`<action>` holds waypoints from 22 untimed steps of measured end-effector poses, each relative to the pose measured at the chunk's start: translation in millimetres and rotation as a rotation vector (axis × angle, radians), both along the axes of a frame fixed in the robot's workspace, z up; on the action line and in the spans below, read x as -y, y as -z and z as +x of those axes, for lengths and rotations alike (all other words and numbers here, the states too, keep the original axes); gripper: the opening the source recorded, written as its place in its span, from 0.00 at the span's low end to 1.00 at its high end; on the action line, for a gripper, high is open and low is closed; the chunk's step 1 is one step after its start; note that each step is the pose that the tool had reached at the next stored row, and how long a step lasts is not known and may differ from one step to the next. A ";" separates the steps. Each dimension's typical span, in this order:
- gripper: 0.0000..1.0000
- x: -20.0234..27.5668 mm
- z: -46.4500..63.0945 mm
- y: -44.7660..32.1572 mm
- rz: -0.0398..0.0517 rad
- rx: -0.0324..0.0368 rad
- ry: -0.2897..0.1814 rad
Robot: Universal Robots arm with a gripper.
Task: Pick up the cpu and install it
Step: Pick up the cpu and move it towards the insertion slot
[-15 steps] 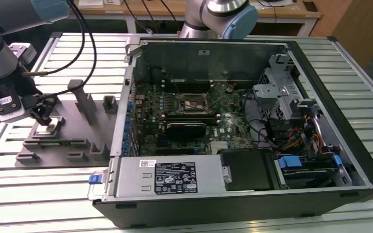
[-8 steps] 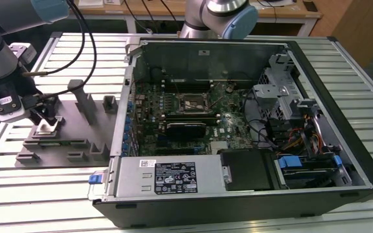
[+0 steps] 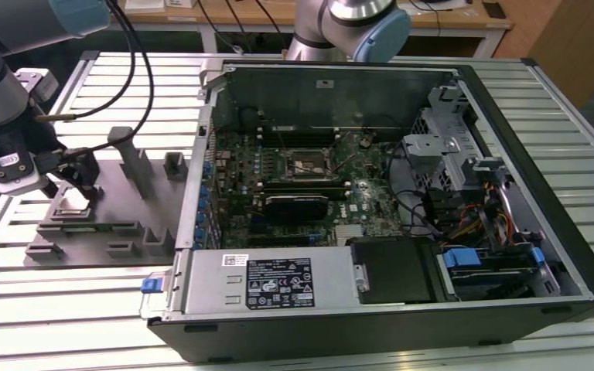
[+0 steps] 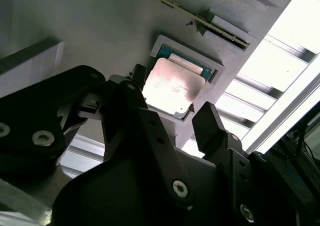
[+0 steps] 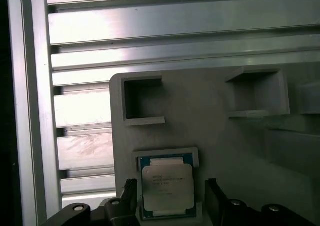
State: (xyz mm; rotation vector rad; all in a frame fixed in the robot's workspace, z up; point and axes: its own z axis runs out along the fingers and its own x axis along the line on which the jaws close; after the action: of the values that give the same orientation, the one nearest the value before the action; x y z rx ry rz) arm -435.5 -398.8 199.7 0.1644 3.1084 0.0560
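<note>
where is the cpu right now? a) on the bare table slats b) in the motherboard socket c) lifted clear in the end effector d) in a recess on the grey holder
d: the cpu lies flat in a square recess of the grey holder, with the open end effector straddling it.

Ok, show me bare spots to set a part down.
Bare: the slatted table between the grey fixture and the near edge, and behind the fixture. Crowded: the fixture around the gripper and cpu, and inside the case.
</note>
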 end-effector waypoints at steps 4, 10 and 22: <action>0.65 0.1 0.1 0.8 -0.0219 -0.0003 0.000; 0.65 0.1 0.1 6.3 -0.0220 -0.0009 0.000; 0.65 -0.6 0.2 11.7 -0.0220 0.0000 -0.084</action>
State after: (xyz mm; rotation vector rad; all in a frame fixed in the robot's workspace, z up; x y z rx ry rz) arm -435.3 -398.2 188.1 0.0338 3.1134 0.0236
